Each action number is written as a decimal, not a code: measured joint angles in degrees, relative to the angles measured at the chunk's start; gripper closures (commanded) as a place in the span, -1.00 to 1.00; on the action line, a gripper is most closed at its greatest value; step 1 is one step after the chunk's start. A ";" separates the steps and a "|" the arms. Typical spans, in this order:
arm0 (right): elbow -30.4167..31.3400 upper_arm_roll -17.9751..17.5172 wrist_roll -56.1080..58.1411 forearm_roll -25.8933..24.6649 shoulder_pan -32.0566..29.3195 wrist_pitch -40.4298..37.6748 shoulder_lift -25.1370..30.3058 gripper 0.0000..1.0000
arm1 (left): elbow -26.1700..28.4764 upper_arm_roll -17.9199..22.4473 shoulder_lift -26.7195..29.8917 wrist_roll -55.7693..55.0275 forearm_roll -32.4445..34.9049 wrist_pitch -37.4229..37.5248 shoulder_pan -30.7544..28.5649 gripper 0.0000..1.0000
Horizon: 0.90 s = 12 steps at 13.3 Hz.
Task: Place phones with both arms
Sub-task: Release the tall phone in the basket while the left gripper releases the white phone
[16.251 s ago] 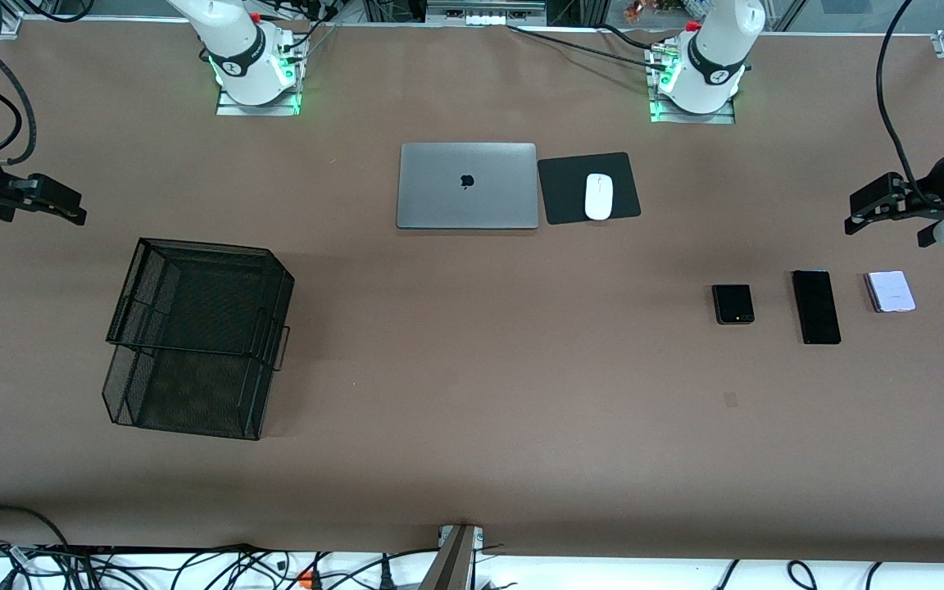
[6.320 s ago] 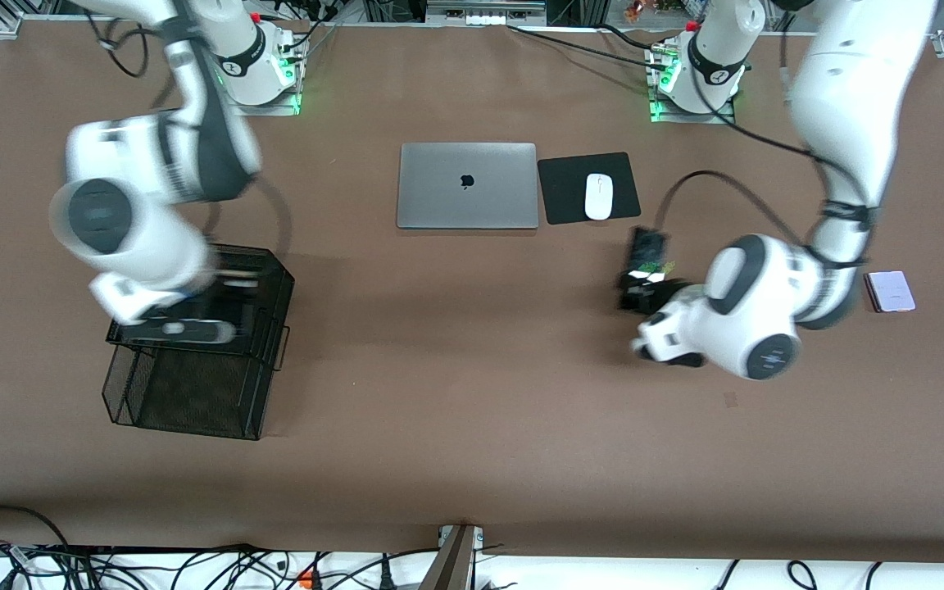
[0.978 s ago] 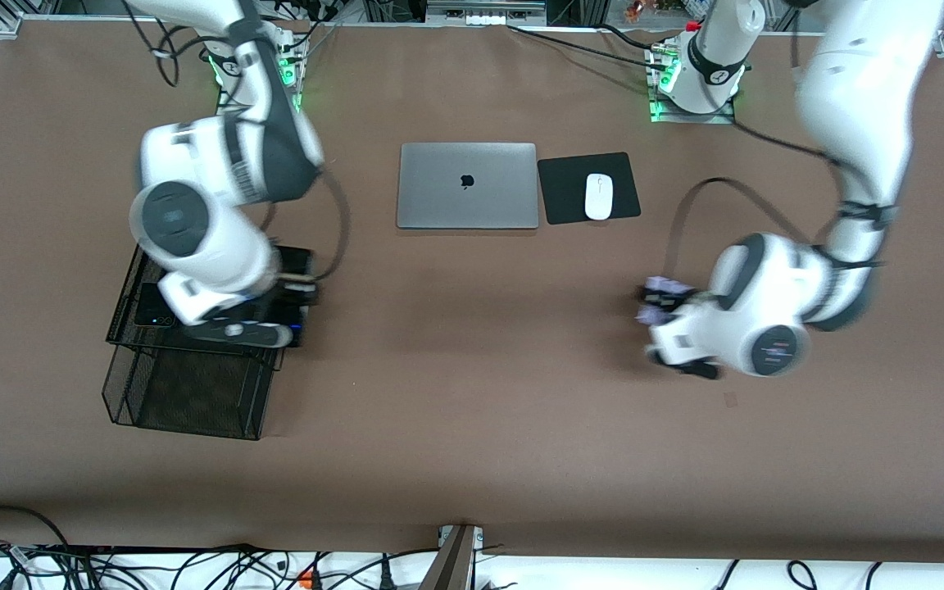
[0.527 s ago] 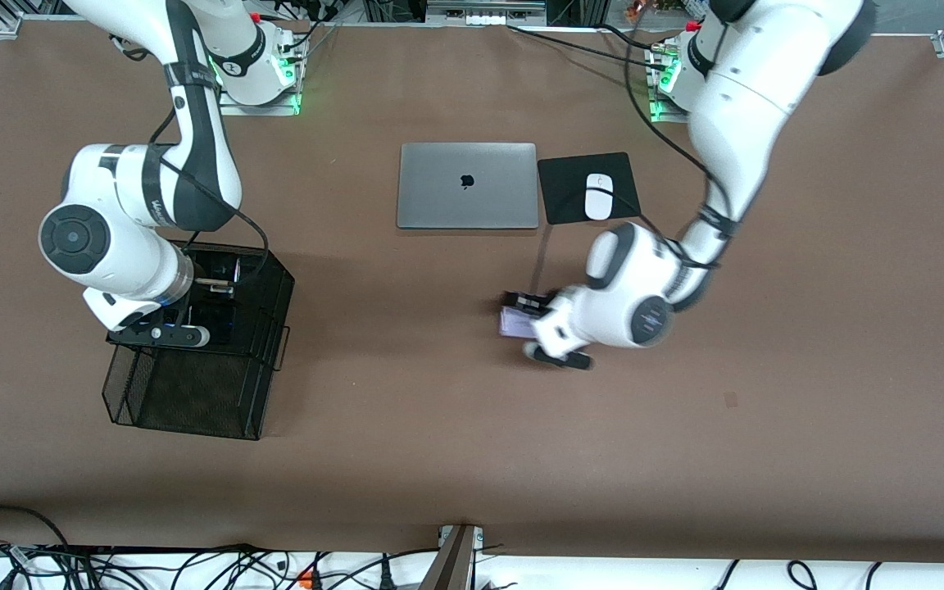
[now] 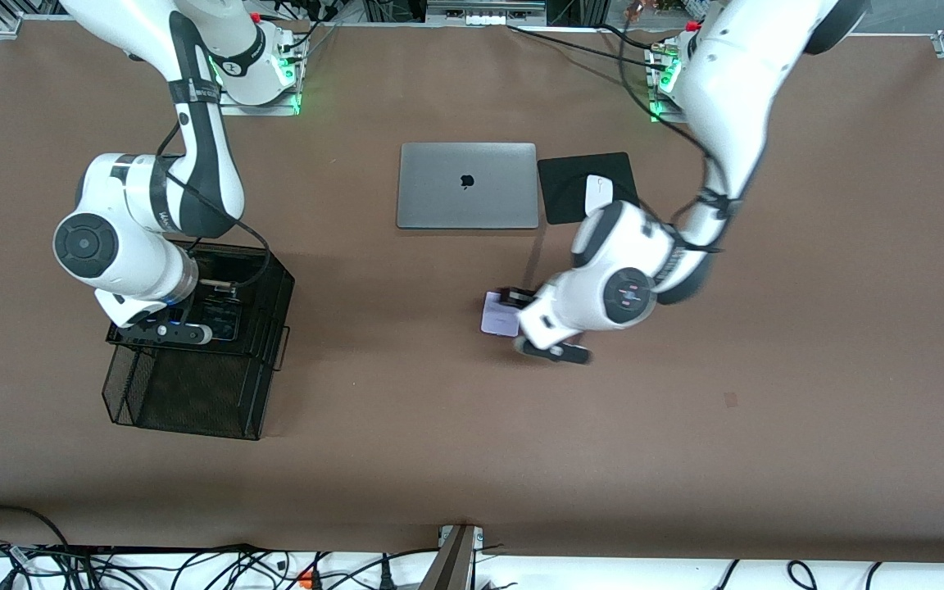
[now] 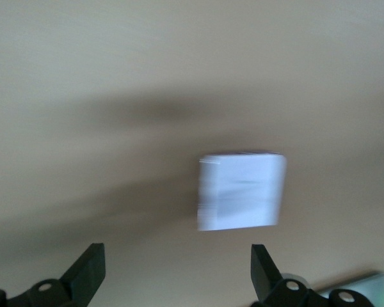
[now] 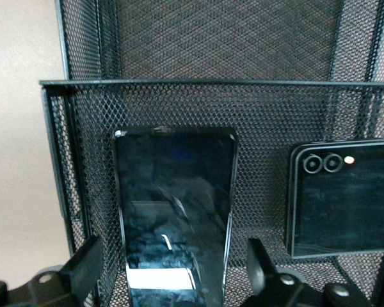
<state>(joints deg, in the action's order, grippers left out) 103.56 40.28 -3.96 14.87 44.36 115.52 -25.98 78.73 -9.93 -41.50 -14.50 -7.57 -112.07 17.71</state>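
In the right wrist view the long slim black phone lies flat in the upper tier of a black mesh tray, with the black flip phone beside it. My right gripper hangs open over the slab, its fingers clear of both long edges. The pale lavender phone lies on the brown table, nearer the front camera than the laptop. My left gripper is open just beside the lavender phone, with nothing between its fingers.
The two-tier mesh tray stands toward the right arm's end of the table. A closed grey laptop and a black mouse pad with a white mouse sit near the robots' bases. Cables run along the near table edge.
My left arm carried the lavender phone toward the table's middle and let it go. My right gripper opened over the slab in the tray.
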 measured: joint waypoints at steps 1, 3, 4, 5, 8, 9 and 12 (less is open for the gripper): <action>-0.71 0.02 0.00 0.04 -0.02 -0.27 0.19 -1.00 | -0.39 1.48 2.40 0.08 3.84 3.48 -1.17 -1.00; -4.06 0.02 0.00 0.06 -0.01 -3.67 0.37 -1.00 | -0.89 2.50 8.02 0.47 10.69 9.33 -4.00 -1.00; -6.84 0.02 0.00 0.06 0.01 -6.62 0.44 -1.00 | -1.07 2.55 11.05 1.18 13.30 12.01 -5.16 -1.00; -9.78 0.02 -0.09 0.06 0.05 -9.54 0.54 -1.00 | -1.16 2.59 13.99 1.87 14.42 14.91 -5.99 -1.00; -18.71 -0.31 -3.54 0.13 1.30 -17.04 1.06 -1.00 | -1.36 2.98 22.48 4.50 14.22 21.37 -8.60 -1.00; -20.34 -0.49 -6.65 0.23 2.92 -17.83 1.12 -1.00 | -1.23 3.19 25.32 6.99 13.04 22.03 -10.26 -1.00; -22.21 -1.33 -20.29 0.30 10.36 -17.16 -0.18 -1.00 | 3.60 4.13 34.01 13.94 10.80 20.74 -16.18 -1.00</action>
<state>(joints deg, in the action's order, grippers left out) 81.36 38.95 -24.24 15.17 54.72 98.36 -26.17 82.32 -5.80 -7.49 -0.57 3.22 -91.34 1.52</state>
